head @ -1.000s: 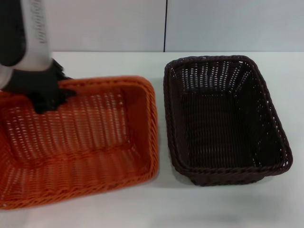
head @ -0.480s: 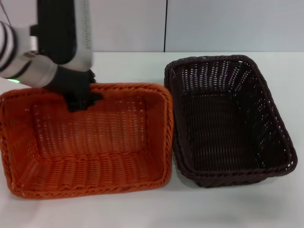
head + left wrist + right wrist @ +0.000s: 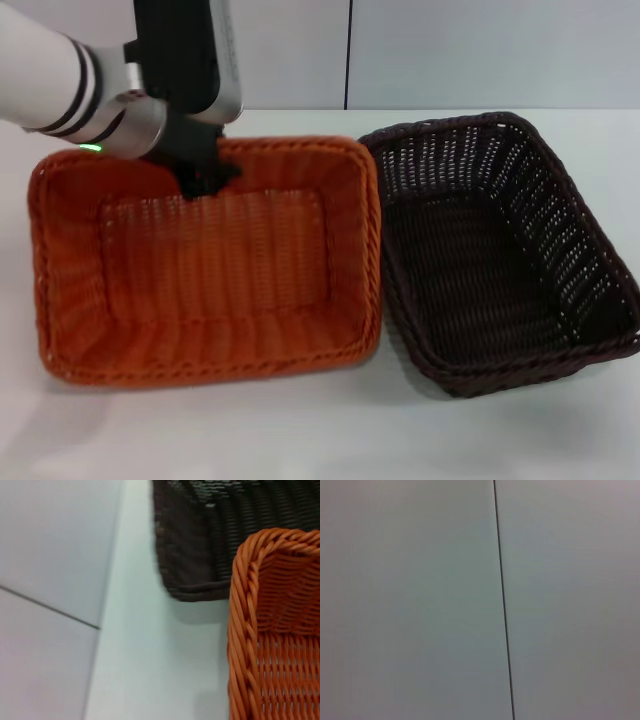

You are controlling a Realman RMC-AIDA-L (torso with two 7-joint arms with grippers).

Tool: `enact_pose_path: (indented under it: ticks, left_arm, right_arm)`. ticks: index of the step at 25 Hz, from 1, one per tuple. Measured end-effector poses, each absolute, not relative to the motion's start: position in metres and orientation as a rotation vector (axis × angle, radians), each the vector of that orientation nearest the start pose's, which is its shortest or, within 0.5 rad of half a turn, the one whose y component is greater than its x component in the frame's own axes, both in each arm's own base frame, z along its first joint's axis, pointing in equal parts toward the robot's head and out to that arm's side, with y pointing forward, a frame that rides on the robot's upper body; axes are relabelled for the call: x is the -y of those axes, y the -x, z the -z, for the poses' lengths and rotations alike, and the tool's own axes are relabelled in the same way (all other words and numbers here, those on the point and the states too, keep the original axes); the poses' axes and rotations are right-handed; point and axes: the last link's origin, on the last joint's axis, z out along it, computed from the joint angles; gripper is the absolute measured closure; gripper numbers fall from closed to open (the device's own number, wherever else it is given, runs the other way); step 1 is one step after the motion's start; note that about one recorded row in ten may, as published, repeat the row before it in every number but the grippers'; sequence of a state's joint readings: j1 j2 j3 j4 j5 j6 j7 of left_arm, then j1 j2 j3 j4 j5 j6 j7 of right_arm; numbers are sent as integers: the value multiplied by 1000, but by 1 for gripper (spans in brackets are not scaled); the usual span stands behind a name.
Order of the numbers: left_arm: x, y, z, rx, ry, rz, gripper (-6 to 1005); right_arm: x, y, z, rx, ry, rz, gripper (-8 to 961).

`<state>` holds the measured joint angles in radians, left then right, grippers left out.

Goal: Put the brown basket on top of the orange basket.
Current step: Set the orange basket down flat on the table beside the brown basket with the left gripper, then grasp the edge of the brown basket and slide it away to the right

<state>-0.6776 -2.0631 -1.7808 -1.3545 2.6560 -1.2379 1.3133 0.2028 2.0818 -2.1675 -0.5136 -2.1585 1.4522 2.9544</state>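
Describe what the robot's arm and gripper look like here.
The left arm is a glossy white cylinder with thin black rings near the wrist and a small green light. A black and silver block tops the wrist, and the left gripper is matte black. No cables show.

white tabletop in fg; pale grey wall panels behind, split by dark vertical seam; even diffuse light

There are two baskets in all. One is the orange basket, at about nine o'clock on the table. One is the brown basket, at about three o'clock, just beside the first. One gripper shows, at the orange basket's far rim, around eleven o'clock.
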Motion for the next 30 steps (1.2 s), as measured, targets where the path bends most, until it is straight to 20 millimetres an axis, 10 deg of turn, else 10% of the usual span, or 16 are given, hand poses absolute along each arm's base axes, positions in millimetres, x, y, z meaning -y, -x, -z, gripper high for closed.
enact_pose_path:
  ticks: [19, 26, 30]
  left_arm:
    - [-422, 139, -19, -293, 2355, -560, 296]
    - [-423, 123, -71, -109, 1958, -92, 262]
    - [-392, 145, -115, 68, 1602, 391, 261]
  right_arm:
    - [-288, -309, -36, -327, 1131, -783, 263]
    - [-289, -308, -38, -337, 1114, -791, 262]
    - [-294, -300, -40, -326, 1102, -826, 262]
